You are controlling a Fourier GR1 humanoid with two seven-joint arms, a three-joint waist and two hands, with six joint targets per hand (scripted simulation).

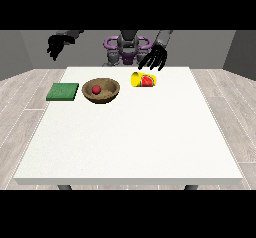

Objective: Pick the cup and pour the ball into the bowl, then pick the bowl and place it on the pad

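The small yellow cup (143, 79) lies tipped on its side on the large white table (130, 132), towards the far edge and a little right of centre in the view, its round end turned to the left and its outside showing a red picture. To its left, apart from it, sits the round brown bowl (101, 90), wood-like in tone, shallow and broad with a thick rim, and in its hollow rests the small red ball (96, 89), smooth and round. Further left again, just beside the bowl but not touching it, lies the flat green square pad (63, 91), thin and matte, with nothing on it. The black hand at the view's right (154, 58) hangs just behind and above the cup, its fingers straight, spread and pointing down at the table; it holds nothing, and no contact with the cup shows. The black hand at the view's left (56, 46) is raised beyond the table's far left corner, well apart from the pad and bowl, fingers loosely drooping, holding nothing. The tabletop is plain and even, standing on a pale planked floor (22, 97).
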